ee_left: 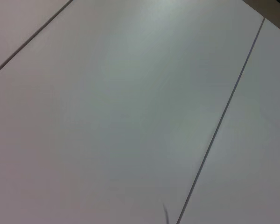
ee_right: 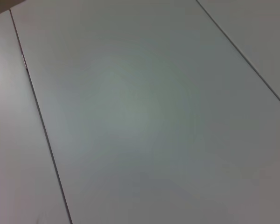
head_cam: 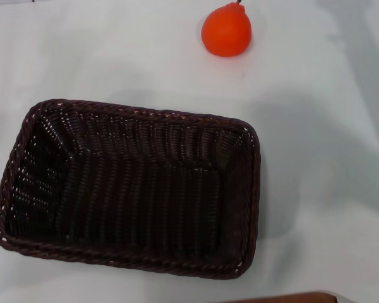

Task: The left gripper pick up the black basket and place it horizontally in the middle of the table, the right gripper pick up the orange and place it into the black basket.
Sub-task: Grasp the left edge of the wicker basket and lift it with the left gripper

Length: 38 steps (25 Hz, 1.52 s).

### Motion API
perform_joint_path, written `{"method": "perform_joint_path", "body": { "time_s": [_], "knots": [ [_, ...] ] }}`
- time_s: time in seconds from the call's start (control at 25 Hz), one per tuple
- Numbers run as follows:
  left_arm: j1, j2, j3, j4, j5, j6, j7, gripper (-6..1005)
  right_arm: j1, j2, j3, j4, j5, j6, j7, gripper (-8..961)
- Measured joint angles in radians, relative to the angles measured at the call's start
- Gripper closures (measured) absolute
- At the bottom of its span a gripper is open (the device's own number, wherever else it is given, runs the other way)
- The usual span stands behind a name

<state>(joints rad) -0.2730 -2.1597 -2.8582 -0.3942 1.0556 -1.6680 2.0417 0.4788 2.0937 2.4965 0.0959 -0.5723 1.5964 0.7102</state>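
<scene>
The black basket [head_cam: 129, 186] lies on the white table [head_cam: 322, 145] in the head view, at the near left to middle, long side across the view, slightly skewed, and it is empty. The orange [head_cam: 226, 30] sits on the table beyond the basket, at the far middle-right, apart from it. Neither the left gripper nor the right gripper shows in any view. Both wrist views show only plain pale panels with thin dark seams.
A brown, round-ended object, partly out of view, shows at the near right. Bare white table lies to the right of the basket and around the orange.
</scene>
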Motion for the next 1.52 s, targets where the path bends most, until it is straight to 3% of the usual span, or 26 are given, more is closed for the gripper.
{"method": "perform_joint_path", "body": {
  "time_s": [0.2,0.36,0.44,0.68,0.8,1.0,1.12,1.28,1.52],
  "knots": [
    [0.0,0.006,0.026,-0.005,0.002,0.001,-0.004,109,0.0,0.0,-0.001,-0.001,-0.003,-0.001,0.0,25],
    [0.004,0.028,0.069,-0.016,0.01,0.003,-0.046,110,0.002,0.0,-0.001,-0.001,-0.003,-0.002,0.0,25],
    [0.008,0.055,0.118,-0.043,0.038,0.009,-0.113,111,0.002,0.0,-0.001,-0.001,-0.003,-0.003,0.0,26],
    [0.013,0.223,0.314,-0.264,0.285,0.038,-0.575,120,0.002,0.0,-0.001,-0.001,-0.002,-0.008,0.0,26],
    [0.02,0.261,0.337,-0.446,0.455,0.028,-0.823,133,0.005,0.0,0.001,-0.001,-0.001,-0.022,0.0,26],
    [0.019,0.263,0.339,-0.744,0.751,-0.065,-1.102,154,0.012,0.0,0.002,0.0,-0.001,-0.046,0.0,25],
    [-0.001,0.247,0.339,-0.866,0.9,-0.136,-1.224,162,0.016,0.0,0.005,0.0,-0.001,-0.056,0.0,25],
    [-0.024,0.206,0.34,-0.976,1.044,-0.161,-1.301,163,0.02,0.0,0.005,0.001,0.0,-0.061,0.0,25],
    [-0.071,0.169,0.365,-1.01,1.187,-0.218,-1.327,162,0.023,0.0,0.005,0.001,0.0,-0.065,0.0,25]
  ]
}}
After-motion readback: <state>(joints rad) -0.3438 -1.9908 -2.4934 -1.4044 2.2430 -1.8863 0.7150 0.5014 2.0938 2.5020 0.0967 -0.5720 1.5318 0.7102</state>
